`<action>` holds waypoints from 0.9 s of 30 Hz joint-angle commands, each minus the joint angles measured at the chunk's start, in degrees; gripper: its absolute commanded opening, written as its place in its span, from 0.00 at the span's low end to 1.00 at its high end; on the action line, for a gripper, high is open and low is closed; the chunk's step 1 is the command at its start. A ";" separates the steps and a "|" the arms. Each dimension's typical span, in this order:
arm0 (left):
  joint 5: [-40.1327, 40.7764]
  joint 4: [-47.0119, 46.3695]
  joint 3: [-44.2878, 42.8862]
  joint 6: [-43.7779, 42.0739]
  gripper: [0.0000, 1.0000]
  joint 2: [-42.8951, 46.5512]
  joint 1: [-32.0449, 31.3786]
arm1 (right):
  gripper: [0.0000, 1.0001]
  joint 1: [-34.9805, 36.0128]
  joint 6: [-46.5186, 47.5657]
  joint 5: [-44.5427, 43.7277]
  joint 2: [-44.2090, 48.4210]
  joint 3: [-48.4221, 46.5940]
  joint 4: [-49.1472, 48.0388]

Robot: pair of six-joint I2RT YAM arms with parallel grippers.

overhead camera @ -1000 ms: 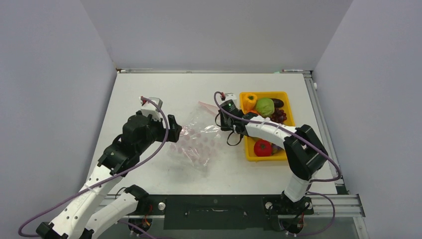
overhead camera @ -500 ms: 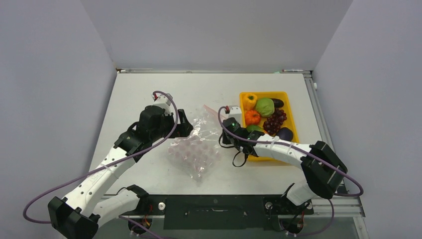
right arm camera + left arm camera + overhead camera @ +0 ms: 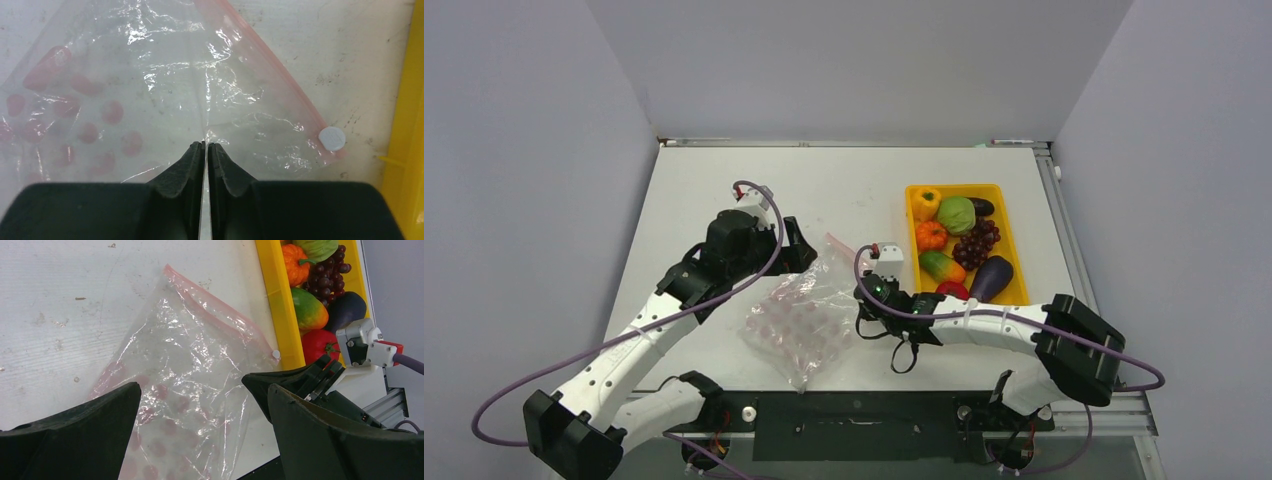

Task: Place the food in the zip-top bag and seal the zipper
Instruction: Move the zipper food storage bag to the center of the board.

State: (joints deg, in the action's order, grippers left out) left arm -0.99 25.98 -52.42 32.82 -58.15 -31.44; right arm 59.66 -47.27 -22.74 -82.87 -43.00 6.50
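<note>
White table [image 3: 694, 190] under everything. Yellow plastic tray [image 3: 954, 187] on its right side, all toy food inside: dark purple eggplant [image 3: 991, 277], dark red grape bunch [image 3: 979, 240], yellow-orange bell pepper [image 3: 926, 201]. Clear crinkly pink-dotted zip-top bag [image 3: 799, 320] flat on table, just left of tray. My left fingers [image 3: 192, 390] spread wide above bag, holding nothing. My right fingers [image 3: 206, 146] pressed together, pinching bag film. Pinkish-red zipper strip [image 3: 295, 100] along bag's far edge, small white slider [image 3: 332, 137] at tray end.
</note>
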 commanded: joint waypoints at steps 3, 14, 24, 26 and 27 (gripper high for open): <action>0.26 -1.66 -0.05 -1.00 0.96 2.64 0.24 | 0.25 2.93 -5.14 -3.75 1.46 -1.26 0.61; 1.96 2.71 0.88 -4.54 0.96 7.51 0.24 | 0.52 1.59 4.50 -4.38 3.18 -8.31 6.54; 1.30 5.25 1.71 -6.40 0.96 11.40 0.24 | 0.64 -9.09 20.58 14.05 -1.49 -15.26 7.50; 1.02 5.60 1.92 -6.71 0.96 11.92 0.24 | 0.67 -10.70 22.93 17.36 -2.38 -16.31 7.57; 1.00 5.68 2.08 -6.82 0.96 12.27 0.24 | 0.70 -11.61 23.92 19.50 -2.81 -16.67 7.24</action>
State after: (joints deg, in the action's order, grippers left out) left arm 0.12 31.46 -50.39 27.59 -47.44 -31.44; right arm 50.57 -30.81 -12.36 -83.90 -56.58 13.78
